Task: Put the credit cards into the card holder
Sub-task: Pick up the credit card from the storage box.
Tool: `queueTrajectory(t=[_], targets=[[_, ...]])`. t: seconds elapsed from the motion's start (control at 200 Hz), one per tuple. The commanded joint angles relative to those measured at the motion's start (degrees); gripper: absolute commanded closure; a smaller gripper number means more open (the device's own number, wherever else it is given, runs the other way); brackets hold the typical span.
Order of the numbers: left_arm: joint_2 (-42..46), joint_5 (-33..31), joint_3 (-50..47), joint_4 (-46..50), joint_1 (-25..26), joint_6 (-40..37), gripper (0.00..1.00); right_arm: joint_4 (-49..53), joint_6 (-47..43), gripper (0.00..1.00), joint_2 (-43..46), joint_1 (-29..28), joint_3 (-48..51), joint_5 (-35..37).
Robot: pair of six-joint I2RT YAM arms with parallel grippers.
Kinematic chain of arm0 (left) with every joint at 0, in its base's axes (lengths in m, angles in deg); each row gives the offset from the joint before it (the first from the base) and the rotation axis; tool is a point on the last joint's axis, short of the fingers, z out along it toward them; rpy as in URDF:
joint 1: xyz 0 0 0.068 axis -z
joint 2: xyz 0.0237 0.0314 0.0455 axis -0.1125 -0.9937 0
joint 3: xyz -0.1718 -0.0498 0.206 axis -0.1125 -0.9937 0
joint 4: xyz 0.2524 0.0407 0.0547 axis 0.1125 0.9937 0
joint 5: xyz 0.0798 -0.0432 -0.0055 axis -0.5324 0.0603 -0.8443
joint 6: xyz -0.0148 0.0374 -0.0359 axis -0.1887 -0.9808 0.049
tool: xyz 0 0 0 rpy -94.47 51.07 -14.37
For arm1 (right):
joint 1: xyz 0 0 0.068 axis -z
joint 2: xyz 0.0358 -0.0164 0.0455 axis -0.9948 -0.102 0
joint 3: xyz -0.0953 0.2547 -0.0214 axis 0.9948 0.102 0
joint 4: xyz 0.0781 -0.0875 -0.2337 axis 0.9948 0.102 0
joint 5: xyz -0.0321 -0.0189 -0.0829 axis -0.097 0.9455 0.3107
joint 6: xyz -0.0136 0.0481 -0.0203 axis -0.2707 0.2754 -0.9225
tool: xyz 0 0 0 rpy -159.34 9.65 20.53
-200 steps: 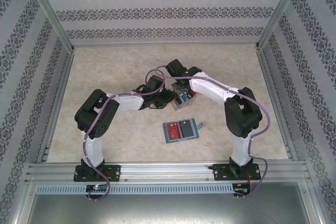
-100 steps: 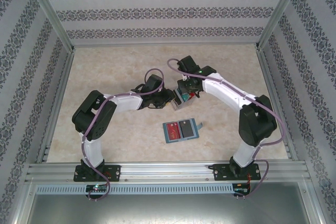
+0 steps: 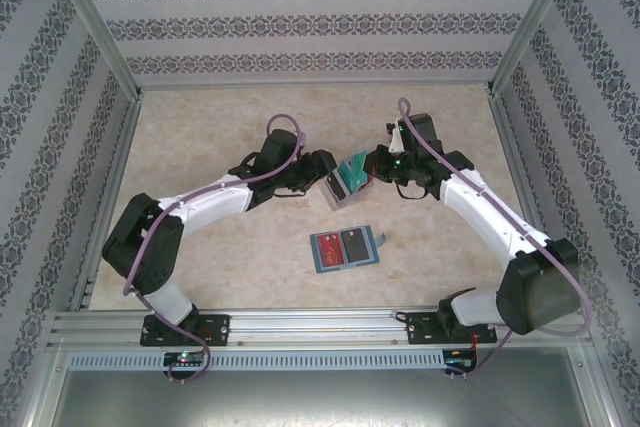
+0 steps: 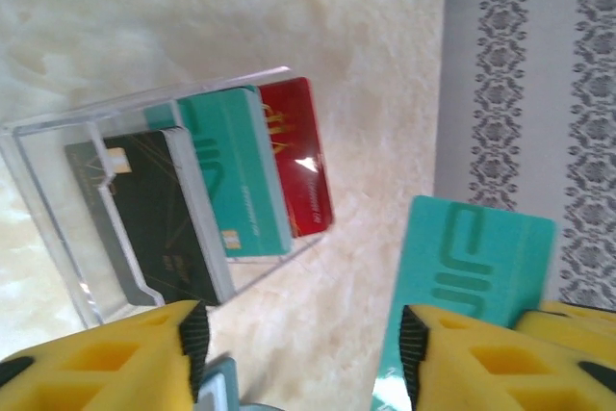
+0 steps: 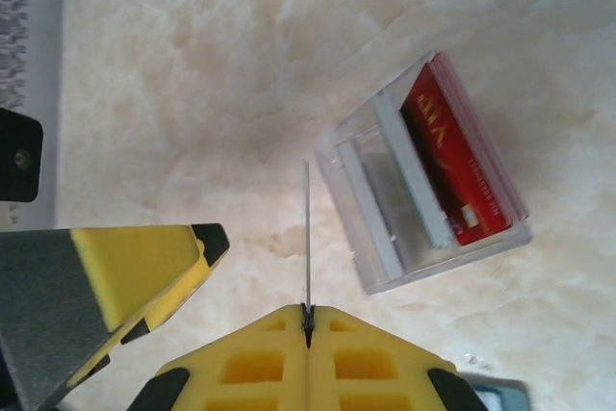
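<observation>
The right gripper is pinched shut on the edge of one teal card. It holds the card upright just beside the tray, probably to pass it to the left gripper for the card holder, which lies open well apart, toward the arm bases. The left gripper hangs wide and empty over the tray, likely to take the card. The tray holds three cards: a dark card, a second teal card and a red card, and the holder seems to hold two.
</observation>
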Motion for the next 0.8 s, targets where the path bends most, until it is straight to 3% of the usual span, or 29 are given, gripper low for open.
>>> queueTrajectory(t=[0.0, 0.155, 0.37, 0.6, 0.734, 0.799], targets=[[1.60, 5.89, -0.53, -4.20, -0.51, -2.01, 0.39, -7.24, 7.03, 1.00, 2.61, 1.36, 3.32, -10.15], [0.97, 12.42, -0.08, -9.37, -0.47, 1.75, 0.37, -16.12, 13.82, 1.00, 3.84, 3.20, 7.88, -17.68], [1.61, 14.78, 1.51, -10.25, -0.48, 3.64, 0.41, -21.08, 17.90, 1.00, 3.93, 4.74, 10.00, -21.35], [1.53, 16.13, 2.70, -11.24, -0.62, 5.51, 0.57, -22.89, 19.73, 1.00, 3.65, 5.88, 10.74, -23.36], [1.65, 16.53, 2.55, -11.81, -0.62, 6.82, 0.79, -21.51, 19.21, 1.00, 3.39, 6.23, 11.43, -22.27], [2.00, 15.49, 1.66, -12.06, -0.74, 11.03, 0.90, -22.22, 20.01, 0.98, 3.32, 6.45, 12.17, -22.29]])
